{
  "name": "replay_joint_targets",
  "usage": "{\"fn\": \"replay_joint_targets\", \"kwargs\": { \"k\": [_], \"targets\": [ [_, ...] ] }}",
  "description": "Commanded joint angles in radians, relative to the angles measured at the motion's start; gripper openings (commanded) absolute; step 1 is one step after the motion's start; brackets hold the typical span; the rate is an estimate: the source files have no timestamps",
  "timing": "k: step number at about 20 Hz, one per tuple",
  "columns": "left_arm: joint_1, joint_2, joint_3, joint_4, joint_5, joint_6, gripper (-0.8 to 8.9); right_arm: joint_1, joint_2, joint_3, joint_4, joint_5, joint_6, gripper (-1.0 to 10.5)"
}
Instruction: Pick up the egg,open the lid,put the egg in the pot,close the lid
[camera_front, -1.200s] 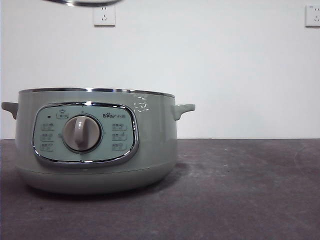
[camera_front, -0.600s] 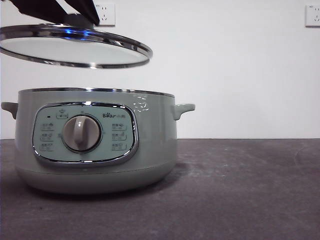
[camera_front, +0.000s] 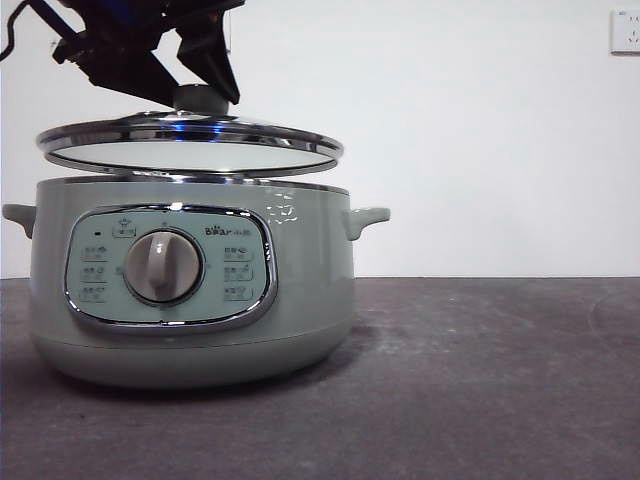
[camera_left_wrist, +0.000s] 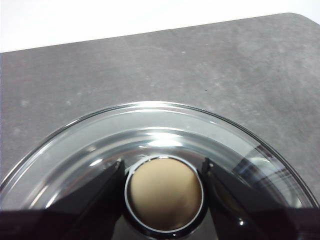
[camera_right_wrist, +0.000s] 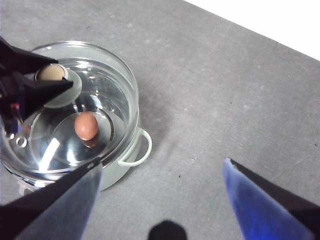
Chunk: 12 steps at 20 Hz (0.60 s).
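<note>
left gripper (camera_front: 190, 80) pinched tight on the lid (camera_front: 190, 148) by its knob (camera_left_wrist: 164, 199), hovering just over the pot (camera_front: 190, 290). egg (camera_right_wrist: 86, 125) sat inside the pot. right gripper (camera_right_wrist: 162, 200) spread wide, holding nothing.

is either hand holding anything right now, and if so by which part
The left hand holds the lid by its knob, just above the pot. The right hand is open and holds nothing.
</note>
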Motion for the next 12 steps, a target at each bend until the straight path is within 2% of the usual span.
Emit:
{"fn": "replay_joint_targets", "kwargs": {
  "k": [1,12],
  "targets": [
    [-0.007,-0.001,0.008,0.047,-0.001,-0.011,-0.08,0.000,-0.001,0.001,0.005,0.003,0.013,4.1],
    [-0.010,0.016,-0.045,0.044,-0.002,-0.039,-0.08,0.000,-0.001,0.001,0.004,0.003,0.013,4.1]
  ]
}}
